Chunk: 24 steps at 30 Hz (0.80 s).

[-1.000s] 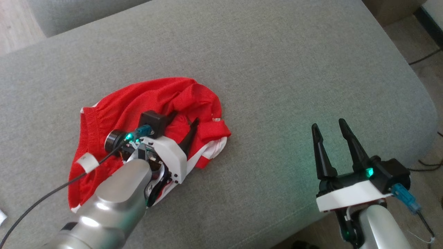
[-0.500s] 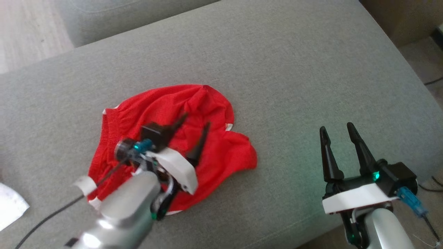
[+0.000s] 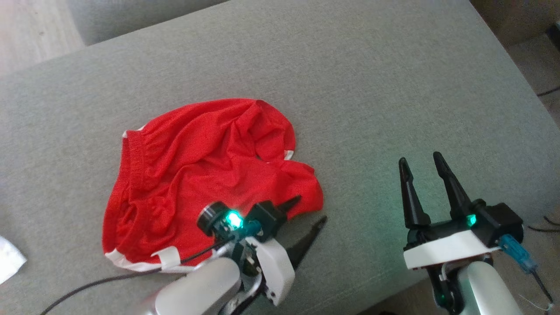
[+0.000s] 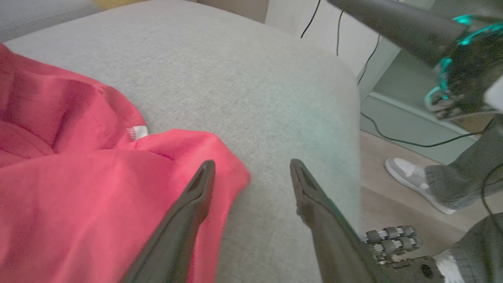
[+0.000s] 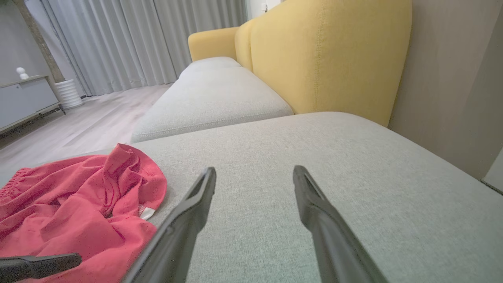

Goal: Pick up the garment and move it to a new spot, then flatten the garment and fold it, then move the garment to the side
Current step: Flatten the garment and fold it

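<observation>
Red garment (image 3: 197, 175): crumpled on the left half of the grey cushion (image 3: 372, 87); waistband to the left, white-trimmed hems at the near and right edges.
Left tool (image 3: 310, 208): fingers spread wide, nothing held; one finger is seen over the garment's near-right corner, the other over bare cushion.
Right tool (image 3: 418, 157): spread, empty, well right of the garment.
Handling (judged): thin, light, limp; draping and bunching are expected on lifting.
Hold point (judged): near-right hem corner or waistband is favoured.
</observation>
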{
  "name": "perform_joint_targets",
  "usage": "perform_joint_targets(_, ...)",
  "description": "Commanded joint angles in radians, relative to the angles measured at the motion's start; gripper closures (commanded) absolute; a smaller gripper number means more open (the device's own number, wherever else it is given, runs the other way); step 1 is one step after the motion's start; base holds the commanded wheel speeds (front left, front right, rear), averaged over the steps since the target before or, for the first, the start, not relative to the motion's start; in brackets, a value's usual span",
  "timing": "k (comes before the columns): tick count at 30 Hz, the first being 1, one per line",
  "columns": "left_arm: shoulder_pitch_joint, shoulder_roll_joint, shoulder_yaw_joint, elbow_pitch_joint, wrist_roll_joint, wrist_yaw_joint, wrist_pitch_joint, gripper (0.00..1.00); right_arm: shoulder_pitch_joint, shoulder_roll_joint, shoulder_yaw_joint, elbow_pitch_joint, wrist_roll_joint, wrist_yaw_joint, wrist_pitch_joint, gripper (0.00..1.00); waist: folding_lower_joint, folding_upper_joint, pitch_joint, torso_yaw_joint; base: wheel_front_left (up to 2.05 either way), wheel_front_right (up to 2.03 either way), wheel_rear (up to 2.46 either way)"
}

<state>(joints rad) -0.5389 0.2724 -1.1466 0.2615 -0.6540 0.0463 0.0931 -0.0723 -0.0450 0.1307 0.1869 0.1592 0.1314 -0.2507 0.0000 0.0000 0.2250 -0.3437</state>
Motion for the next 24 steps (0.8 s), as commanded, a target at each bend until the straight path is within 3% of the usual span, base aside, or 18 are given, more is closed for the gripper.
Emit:
perform_joint_targets(1,-0.067,0.009,0.022,-0.007,0.026,0.016,0.000,0.00,-0.029,-0.005,0.024,-0.033,0.010,-0.001,-0.011,0.00,0.0000,0.0000,0.010,-0.013,0.00,0.00,0.00)
perform_joint_targets(6,-0.127,0.019,-0.040,0.075,0.127,0.027,0.026,0.00,-0.029,-0.005,0.024,-0.032,0.018,-0.001,-0.011,0.00,0.0000,0.0000,0.021,-0.036,0.00,0.00,0.00)
perform_joint_targets(13,-0.165,0.008,-0.080,0.159,0.188,0.012,0.041,0.01,-0.033,-0.005,0.025,-0.030,0.027,-0.001,-0.011,0.00,0.0000,0.0000,0.026,-0.051,0.00,0.00,0.00)
perform_joint_targets(14,-0.169,0.001,-0.080,0.170,0.186,0.008,0.036,0.58,-0.033,-0.005,0.026,-0.029,0.029,-0.001,-0.011,0.00,0.0000,0.0000,0.025,-0.053,0.00,0.00,0.00)
perform_joint_targets(15,-0.168,-0.010,-0.073,0.177,0.173,0.004,0.028,0.90,-0.034,-0.005,0.027,-0.029,0.030,-0.001,-0.011,0.00,0.0000,0.0000,0.024,-0.054,0.00,0.00,0.00)
perform_joint_targets(16,-0.166,-0.021,-0.066,0.183,0.160,-0.003,0.021,1.00,-0.034,-0.005,0.028,-0.029,0.030,-0.001,-0.011,0.00,0.0000,0.0000,0.022,-0.054,0.00,0.00,0.00)
perform_joint_targets(24,-0.090,-0.119,0.063,0.144,-0.099,-0.081,0.007,1.00,-0.028,-0.005,0.027,-0.025,0.024,-0.001,-0.011,0.00,0.0000,0.0000,0.006,-0.054,0.00,0.00,0.00)
